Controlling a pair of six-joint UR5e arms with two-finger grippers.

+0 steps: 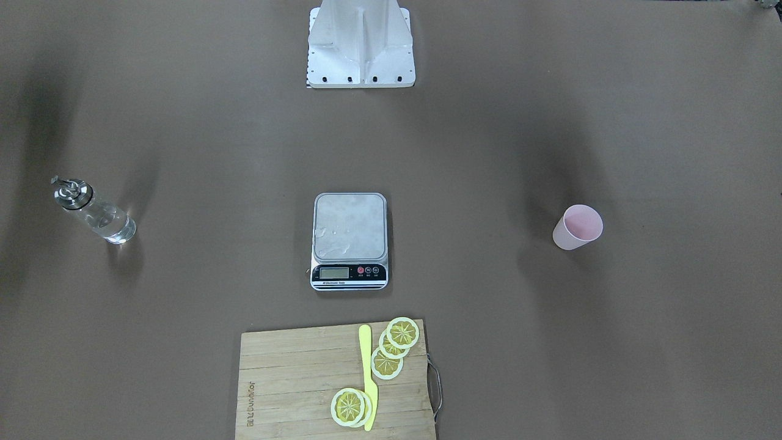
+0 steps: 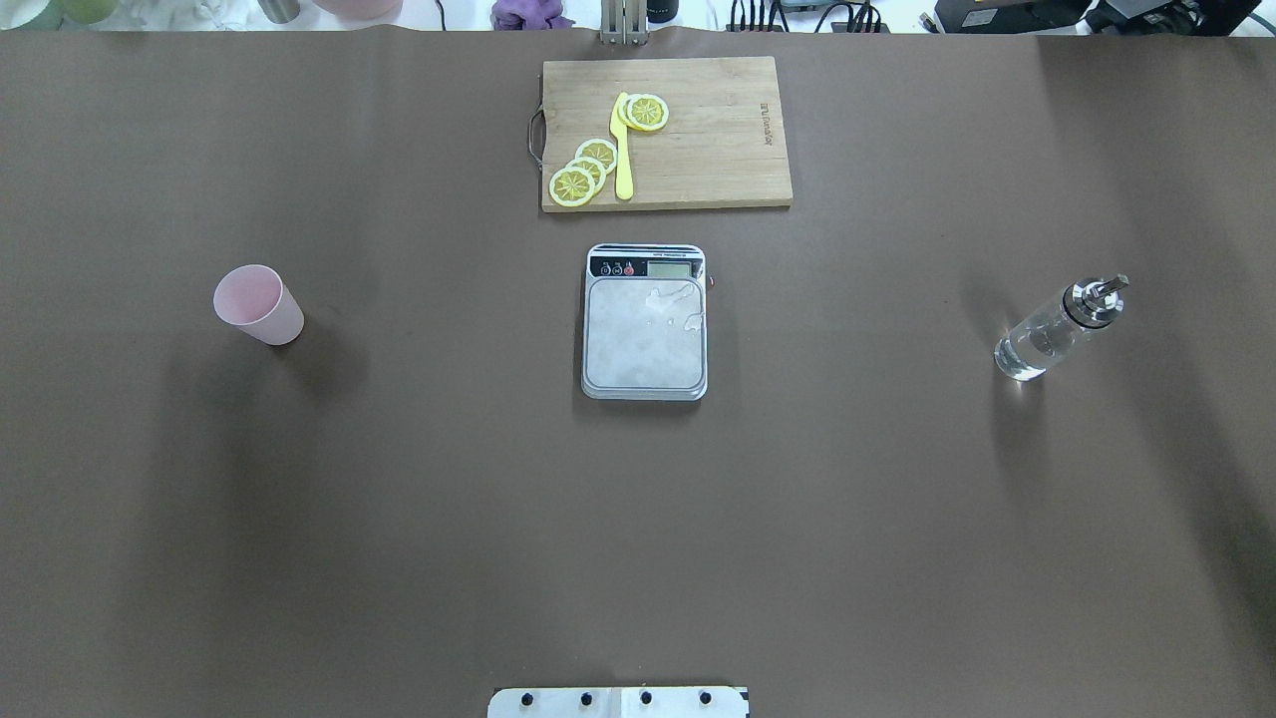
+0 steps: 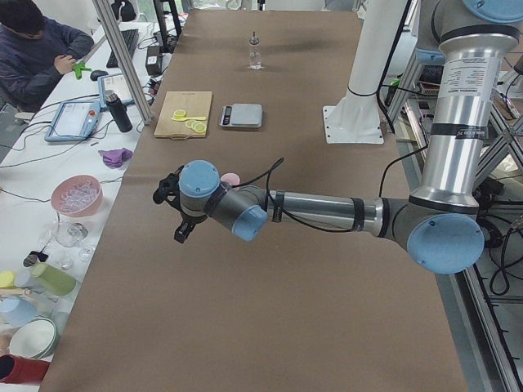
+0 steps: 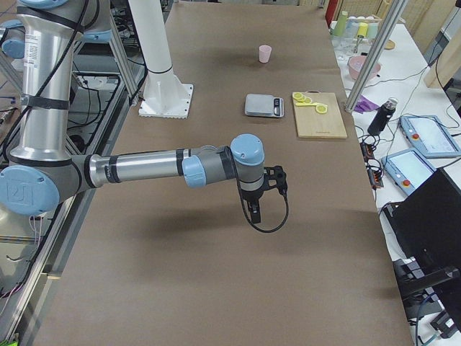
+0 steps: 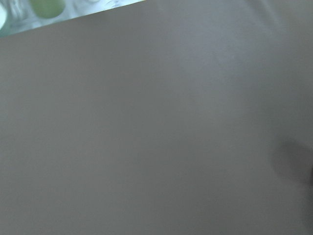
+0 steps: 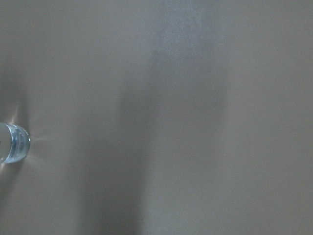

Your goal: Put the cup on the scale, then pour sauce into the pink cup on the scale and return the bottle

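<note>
The pale pink cup [image 2: 257, 304] [image 1: 577, 227] stands upright and empty on the brown table, on the robot's left side. The steel scale [image 2: 645, 334] [image 1: 350, 227] sits in the middle with a few wet smears on its bare platform. On the robot's right stands the glass bottle [image 2: 1052, 329] [image 1: 98, 214], clear sauce [image 1: 113, 225] in it and a metal pourer on top. My left gripper [image 3: 181, 231] hovers above the table near the cup [image 3: 231, 178]. My right gripper [image 4: 257, 213] hangs over the table's right end. Both show only in the side views, and both are open and empty.
A wooden cutting board [image 2: 718, 150] with lemon slices [image 2: 583, 172] and a yellow knife [image 2: 623, 150] lies beyond the scale. The robot's base plate [image 1: 360, 67] is at the near edge. A person [image 3: 37, 57] sits at a side bench with bowls and cups.
</note>
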